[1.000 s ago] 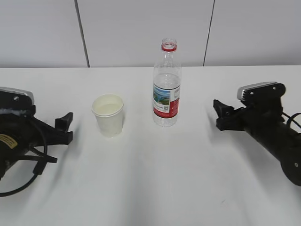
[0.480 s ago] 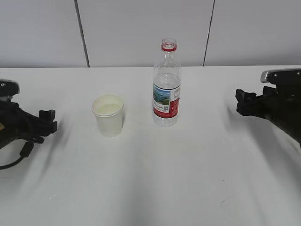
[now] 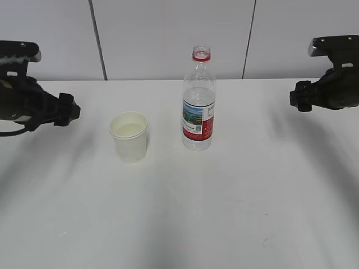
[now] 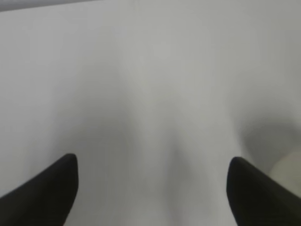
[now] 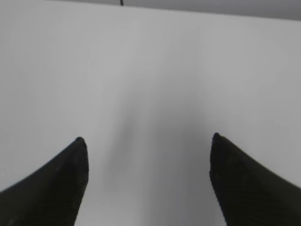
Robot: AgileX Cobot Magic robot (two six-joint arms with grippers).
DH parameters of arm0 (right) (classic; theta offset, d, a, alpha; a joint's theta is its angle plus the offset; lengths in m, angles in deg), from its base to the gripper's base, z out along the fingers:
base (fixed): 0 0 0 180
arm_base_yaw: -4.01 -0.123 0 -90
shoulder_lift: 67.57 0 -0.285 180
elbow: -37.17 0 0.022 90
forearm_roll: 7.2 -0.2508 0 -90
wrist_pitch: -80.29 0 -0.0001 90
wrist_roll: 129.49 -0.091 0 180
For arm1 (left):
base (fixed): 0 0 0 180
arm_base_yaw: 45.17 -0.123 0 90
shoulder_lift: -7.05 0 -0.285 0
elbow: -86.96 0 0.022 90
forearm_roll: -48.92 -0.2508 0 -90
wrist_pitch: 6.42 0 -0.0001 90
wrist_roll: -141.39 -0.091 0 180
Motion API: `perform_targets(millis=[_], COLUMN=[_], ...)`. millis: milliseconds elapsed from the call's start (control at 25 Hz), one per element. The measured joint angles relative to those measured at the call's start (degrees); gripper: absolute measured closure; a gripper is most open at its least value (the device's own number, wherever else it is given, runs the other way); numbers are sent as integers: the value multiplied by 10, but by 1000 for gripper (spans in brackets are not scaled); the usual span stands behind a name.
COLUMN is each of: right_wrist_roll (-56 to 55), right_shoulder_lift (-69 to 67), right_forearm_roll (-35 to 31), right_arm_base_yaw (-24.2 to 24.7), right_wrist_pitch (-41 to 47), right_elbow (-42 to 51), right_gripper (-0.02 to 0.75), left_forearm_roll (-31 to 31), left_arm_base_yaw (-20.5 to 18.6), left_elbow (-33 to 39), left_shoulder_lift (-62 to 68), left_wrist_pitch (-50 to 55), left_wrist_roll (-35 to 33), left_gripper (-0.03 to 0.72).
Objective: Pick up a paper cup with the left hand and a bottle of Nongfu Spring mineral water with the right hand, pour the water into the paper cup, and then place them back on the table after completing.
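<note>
A white paper cup (image 3: 129, 136) stands upright on the white table (image 3: 224, 202), left of centre, with liquid inside. The clear Nongfu Spring bottle (image 3: 198, 101), red-and-white label, uncapped, stands upright just right of the cup. My left hand's gripper (image 3: 68, 109) is raised at the far left, well apart from the cup. In the left wrist view it is open (image 4: 153, 165) over bare table, with the cup's rim (image 4: 288, 165) at the right edge. My right hand's gripper (image 3: 296, 96) is raised at the far right, away from the bottle. The right wrist view shows it open (image 5: 148, 141) and empty.
A grey panelled wall (image 3: 168, 33) runs behind the table's far edge. The table in front of the cup and bottle shows only faint scuff marks (image 3: 265, 242).
Both arms have drawn outward and risen from table level, away from the cup and bottle. The cup and bottle have not moved.
</note>
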Motion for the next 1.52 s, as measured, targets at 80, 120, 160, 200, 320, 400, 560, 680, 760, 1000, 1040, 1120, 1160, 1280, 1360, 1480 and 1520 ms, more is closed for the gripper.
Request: perform_targets(millis=[80, 120, 160, 200, 320, 400, 560, 680, 760, 1000, 1040, 1120, 1160, 1280, 1360, 1480, 1520], right_wrist_roll=[0, 0, 0, 0, 2, 4, 20, 35, 44, 54, 55, 56, 57, 58, 58, 62, 64], right_shoulder_lift=[3, 3, 3, 3, 5, 5, 5, 5, 5, 7, 13, 33, 49, 108, 150, 226, 248], right_forearm_roll=[0, 0, 0, 0, 0, 0, 0, 0, 0, -7, -11, -19, -23, -28, -28, -29, -29], right_arm_base_yaw=[0, 0, 0, 0, 0, 0, 0, 0, 0, 0, 0, 0, 0, 0, 0, 0, 0], right_wrist_pitch=[110, 156, 210, 263, 397, 469, 569, 605, 633, 708, 709, 710, 711, 712, 713, 713, 712], right_elbow=[-45, -64, -87, -109, -166, -196, -241, -254, -255, -255, -252, -236, -224, -184, -151, -99, -78], right_gripper=[144, 144, 144, 144, 144, 144, 144, 144, 145, 145, 145, 145, 145, 145, 145, 145, 145], left_forearm_roll=[-1, -3, -7, -14, -26, -39, -94, -133, -141, -136, -132, -126, -124, -122, -121, -110, -106], left_arm_base_yaw=[0, 0, 0, 0, 0, 0, 0, 0, 0, -1, -1, -1, -1, -1, -1, -1, -1], left_elbow=[-35, -55, -75, -92, -141, -164, -198, -202, -202, -186, -174, -145, -128, -81, -53, -15, -3], left_shoulder_lift=[-9, -12, -14, -14, -14, -14, -14, -15, -16, -55, -67, -102, -121, -181, -220, -283, -305], left_wrist_pitch=[83, 132, 179, 216, 325, 389, 486, 516, 523, 564, 565, 568, 570, 583, 594, 616, 624], left_wrist_roll=[0, 0, 0, 0, 0, 0, 3, 17, 20, 24, 26, 29, 29, 36, 42, 45, 45], left_gripper=[104, 104, 105, 107, 111, 112, 119, 123, 125, 125, 125, 125, 125, 125, 125, 125, 125])
